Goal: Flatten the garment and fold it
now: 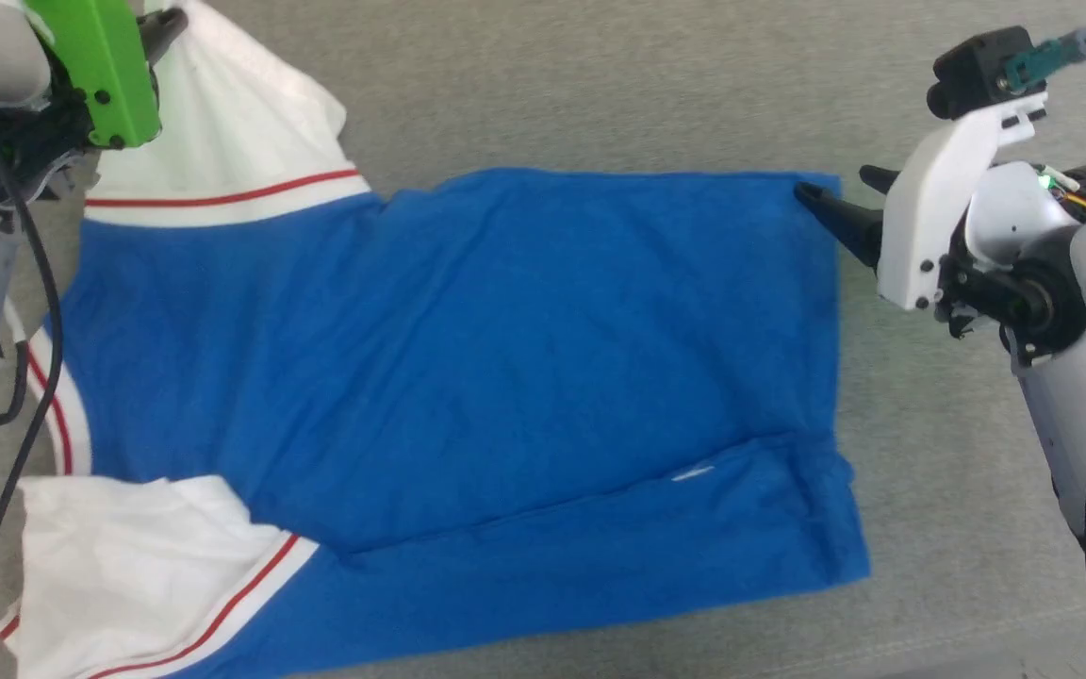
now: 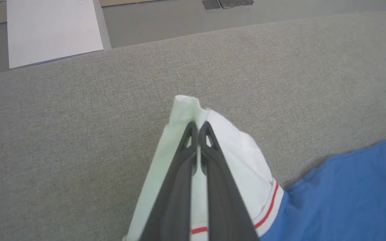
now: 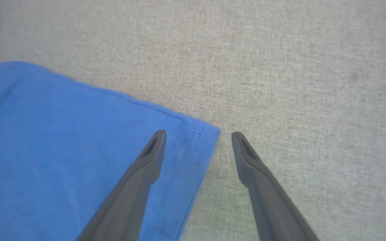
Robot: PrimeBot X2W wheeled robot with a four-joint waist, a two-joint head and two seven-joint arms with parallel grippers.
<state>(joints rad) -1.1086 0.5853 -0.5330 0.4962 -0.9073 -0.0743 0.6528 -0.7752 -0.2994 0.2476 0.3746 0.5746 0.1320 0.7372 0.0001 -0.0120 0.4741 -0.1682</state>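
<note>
The garment, a royal-blue jersey with white sleeves and red-striped trim, lies spread on the grey surface with its print hidden. Its near edge is folded over into a band along the bottom. My left gripper is shut on the far white sleeve, pinching the cloth at its tip; in the head view this gripper sits at the top left. My right gripper is open and straddles the jersey's far right hem corner, one finger over the blue cloth, the other over bare surface. In the head view its fingertips are still above that corner.
The grey fabric surface extends beyond the jersey on the far and right sides. Past its far edge, the left wrist view shows a floor with a white sheet. A second white sleeve lies crumpled at the near left.
</note>
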